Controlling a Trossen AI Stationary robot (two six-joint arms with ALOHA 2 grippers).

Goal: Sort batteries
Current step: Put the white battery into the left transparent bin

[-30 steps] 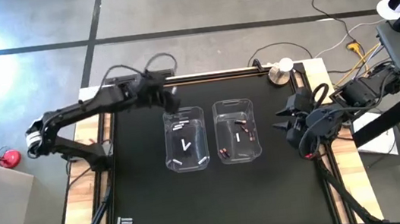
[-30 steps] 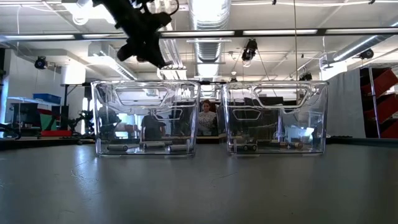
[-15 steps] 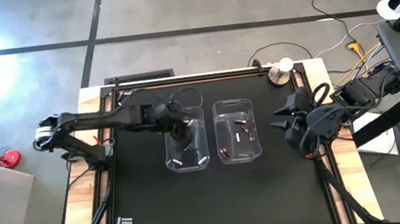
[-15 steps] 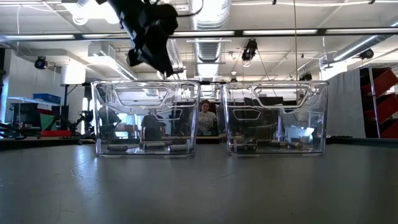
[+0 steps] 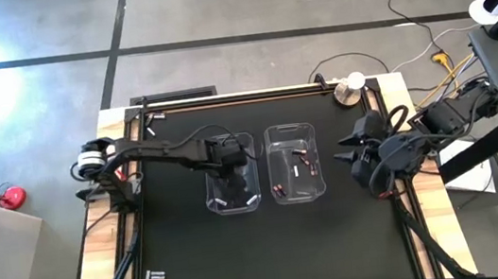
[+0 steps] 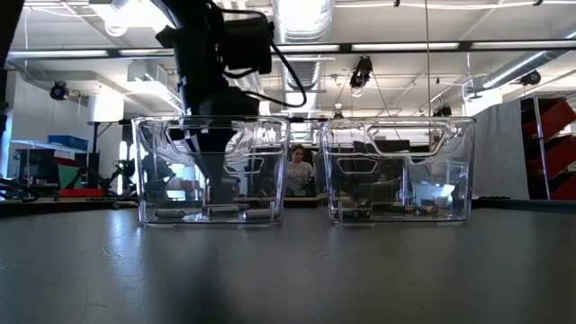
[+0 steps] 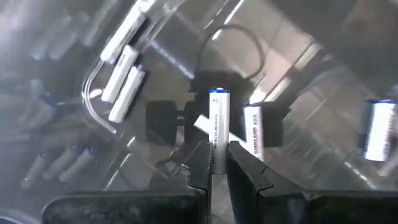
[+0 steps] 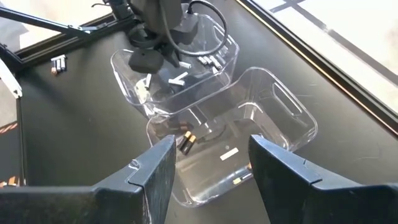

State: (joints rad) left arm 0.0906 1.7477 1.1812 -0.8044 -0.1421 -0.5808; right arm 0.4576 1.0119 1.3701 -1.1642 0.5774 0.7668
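Note:
Two clear bins stand side by side mid-table. The left bin (image 5: 231, 173) holds several white batteries (image 7: 124, 68) lying on its floor; the right bin (image 5: 294, 161) holds dark, copper-ended ones (image 8: 185, 144). My left gripper (image 5: 229, 164) reaches down inside the left bin (image 6: 212, 157) and is shut on one white battery (image 7: 218, 118). At the table's right edge my right gripper (image 8: 211, 168) hangs open in the air with nothing between its fingers. My left gripper pinches the white battery by its near end (image 7: 216, 146) between its two fingers (image 7: 200, 167). The fingers come from above, pointing down, and lie along the battery. It sticks out past the fingertips toward the bin floor; whether it touches the floor I cannot tell.
A few loose batteries (image 5: 157, 278) lie at the table's near left corner and some more (image 5: 153, 116) at the far left. A small silver round object (image 5: 349, 89) stands at the far right corner. Cables trail on the floor beyond.
My left gripper has swung from above the far left rim of the left bin toward the table's near and right side. It has tipped to point steeply down and sunk into that bin. The right arm has kept still.

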